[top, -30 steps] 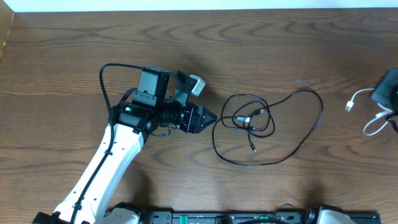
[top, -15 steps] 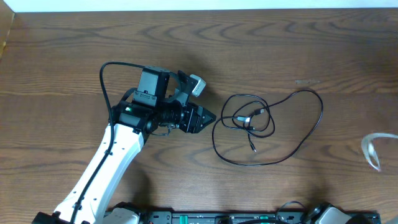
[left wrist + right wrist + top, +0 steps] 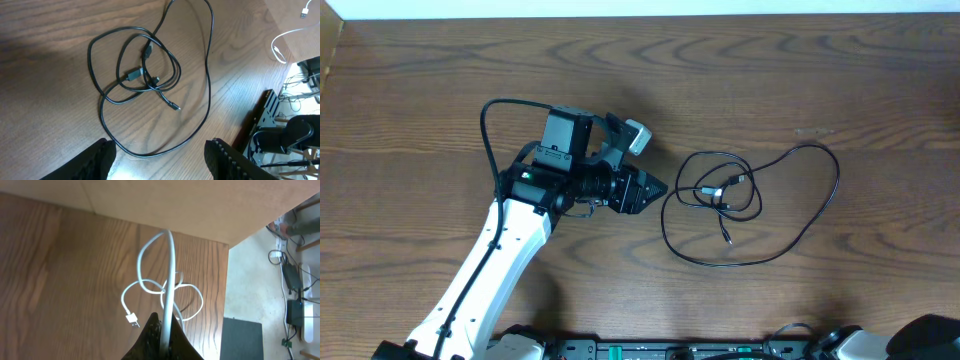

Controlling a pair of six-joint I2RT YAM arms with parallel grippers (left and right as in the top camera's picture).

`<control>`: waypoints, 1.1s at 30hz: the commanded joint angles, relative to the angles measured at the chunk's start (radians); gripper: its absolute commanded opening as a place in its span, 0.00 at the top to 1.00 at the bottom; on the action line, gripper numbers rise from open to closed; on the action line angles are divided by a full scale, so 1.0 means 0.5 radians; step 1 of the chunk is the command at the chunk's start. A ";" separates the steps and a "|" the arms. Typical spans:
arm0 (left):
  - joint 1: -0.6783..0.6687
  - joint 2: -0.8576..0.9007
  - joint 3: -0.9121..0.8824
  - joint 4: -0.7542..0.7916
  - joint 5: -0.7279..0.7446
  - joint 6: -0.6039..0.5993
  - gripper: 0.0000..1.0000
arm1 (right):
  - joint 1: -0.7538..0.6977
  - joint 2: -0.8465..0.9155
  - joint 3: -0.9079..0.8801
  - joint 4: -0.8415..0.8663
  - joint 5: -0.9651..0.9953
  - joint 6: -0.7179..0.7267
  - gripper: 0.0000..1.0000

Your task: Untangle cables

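Note:
The black cable [image 3: 724, 192] lies on the table right of centre, a small knot of loops inside one large loop; it fills the left wrist view [image 3: 134, 75]. My left gripper [image 3: 648, 190] is open and empty just left of it, well above the wood [image 3: 162, 162]. My right gripper [image 3: 163, 326] is shut on the white cable [image 3: 172, 265], which hangs in loops over the table's right edge with its plug [image 3: 132, 319] dangling. The white cable also shows far off in the left wrist view [image 3: 280, 45]. It is out of the overhead view.
The table's right edge [image 3: 227, 280] drops to the floor, where a dark box [image 3: 241, 340] stands. The arms' base rail [image 3: 720, 350] runs along the front edge. A dark part of the right arm [image 3: 928, 335] shows at the bottom right corner.
The right gripper with the white cable has moved from the table's right edge out of the overhead view, towards the front right. The left arm and black cable have not moved.

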 commanded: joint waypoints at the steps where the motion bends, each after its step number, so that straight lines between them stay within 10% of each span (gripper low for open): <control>1: -0.002 -0.014 -0.011 0.015 -0.018 0.022 0.38 | -0.047 0.103 0.014 0.059 0.030 0.025 0.99; 33: -0.002 -0.014 -0.011 0.047 -0.018 0.023 0.38 | -0.506 0.651 -0.602 0.465 -0.105 0.289 0.98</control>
